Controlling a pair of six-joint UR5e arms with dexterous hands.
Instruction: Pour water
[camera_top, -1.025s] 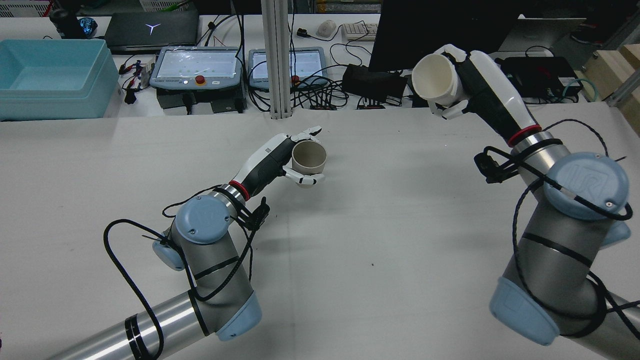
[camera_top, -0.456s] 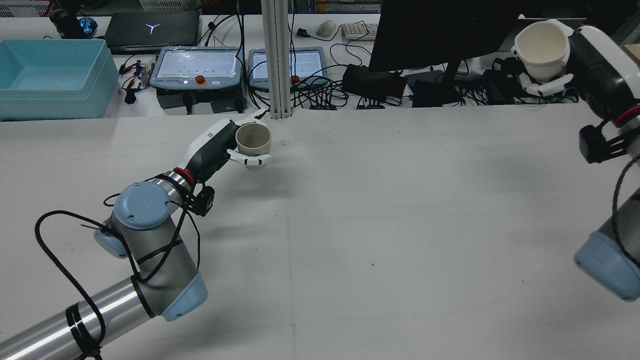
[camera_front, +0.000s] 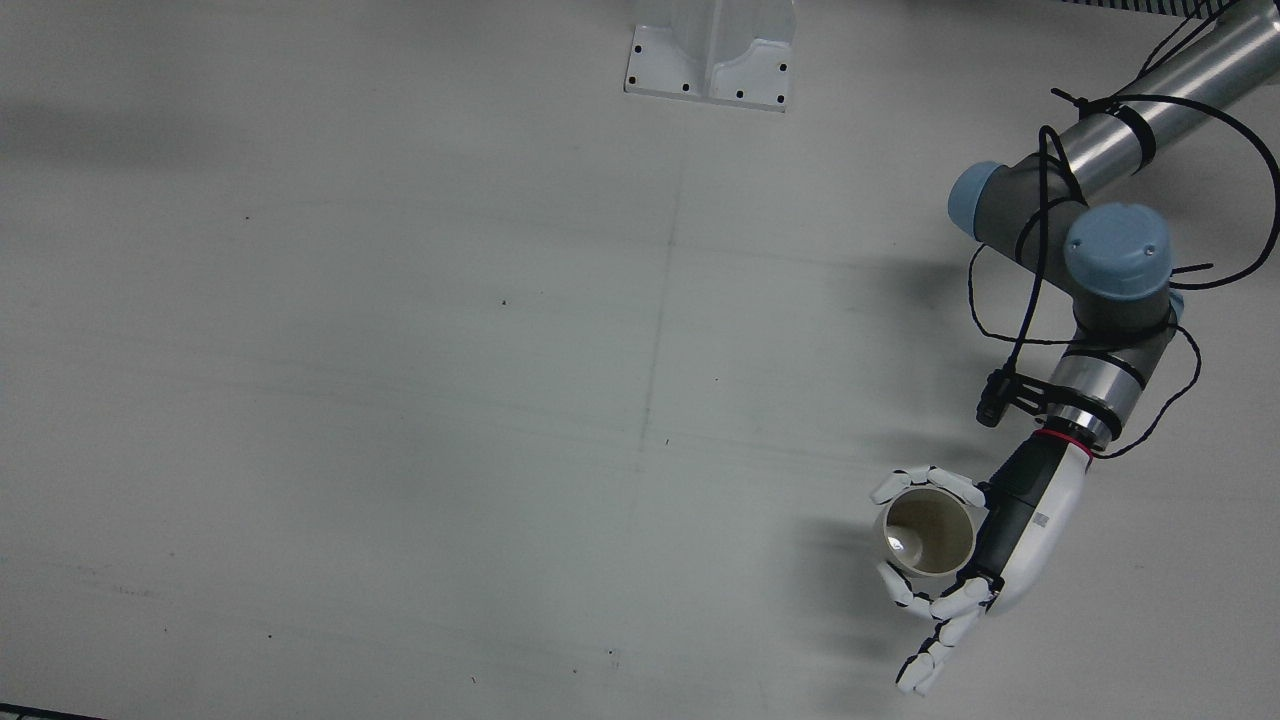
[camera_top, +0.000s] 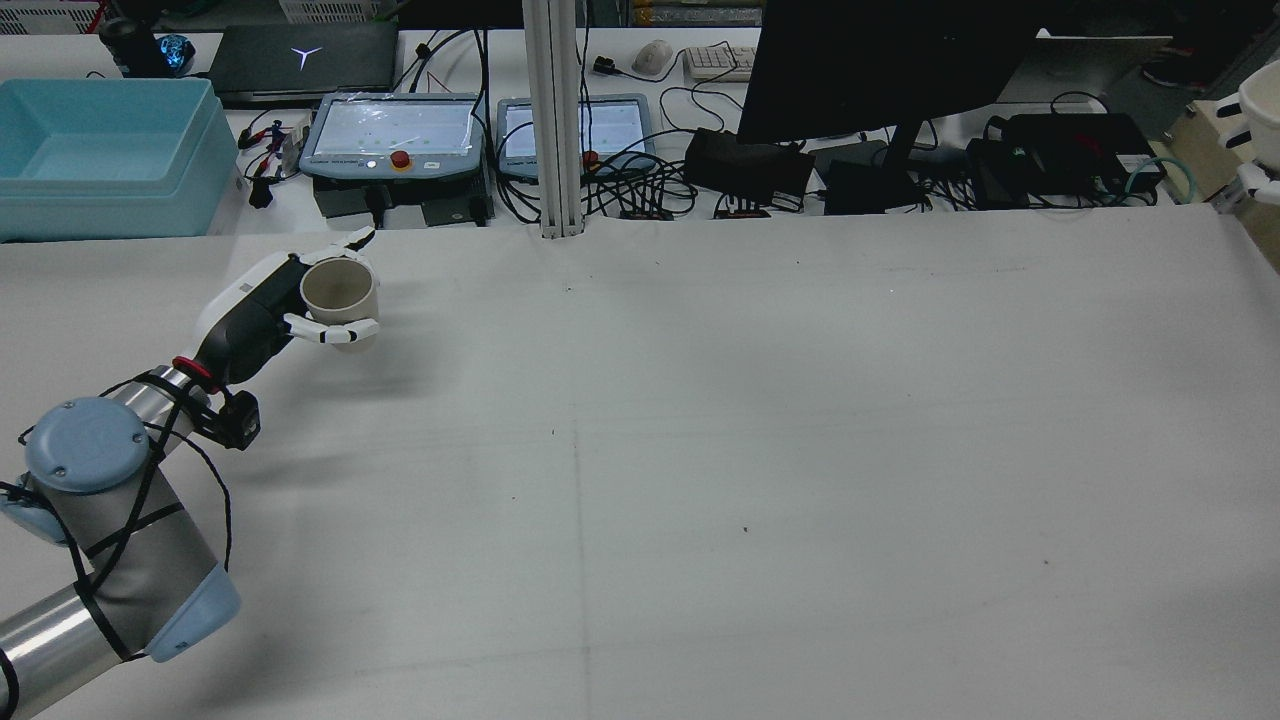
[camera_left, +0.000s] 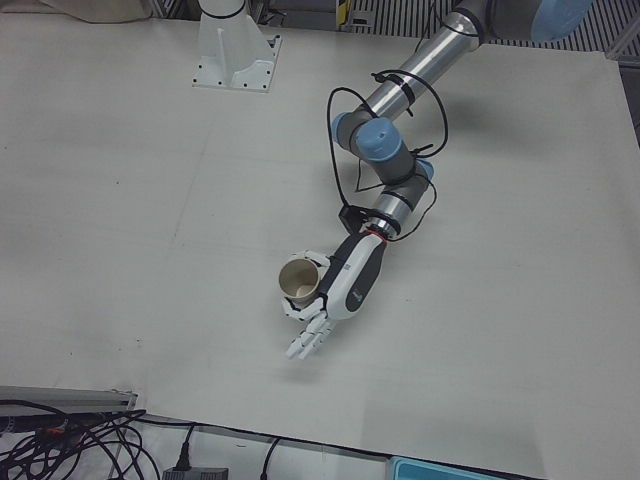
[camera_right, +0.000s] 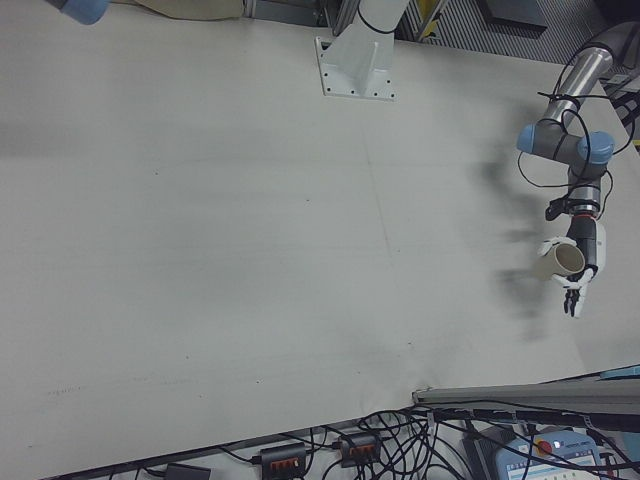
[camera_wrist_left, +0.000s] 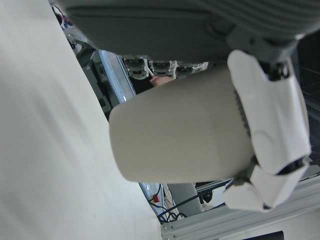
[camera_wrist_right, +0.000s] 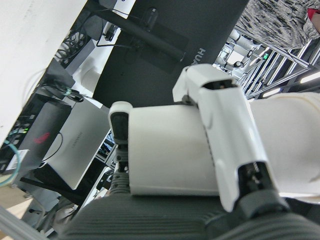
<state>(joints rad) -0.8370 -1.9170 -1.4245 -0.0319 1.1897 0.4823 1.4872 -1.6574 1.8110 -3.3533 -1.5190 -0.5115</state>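
Note:
My left hand (camera_top: 262, 312) is shut on a beige cup (camera_top: 340, 290) and holds it upright, mouth up, just above the table's far left part. The cup also shows in the front view (camera_front: 930, 530), the left-front view (camera_left: 298, 280), the right-front view (camera_right: 556, 262) and the left hand view (camera_wrist_left: 180, 135). My right hand (camera_top: 1252, 150) shows only at the right edge of the rear view, past the table's far right corner. It is shut on a white cup (camera_top: 1264, 112). The right hand view shows its fingers (camera_wrist_right: 225, 135) wrapped round that cup (camera_wrist_right: 170, 150).
A blue bin (camera_top: 100, 150), two teach pendants (camera_top: 395, 135), a metal post (camera_top: 555, 120), a black monitor (camera_top: 880, 60) and many cables stand along the far edge. A white pedestal base (camera_front: 712, 55) sits on the table's robot side.
My left arm has swung left, carrying the beige cup from mid-table to the far left. My right arm has swung right with the white cup, almost out of the rear view.

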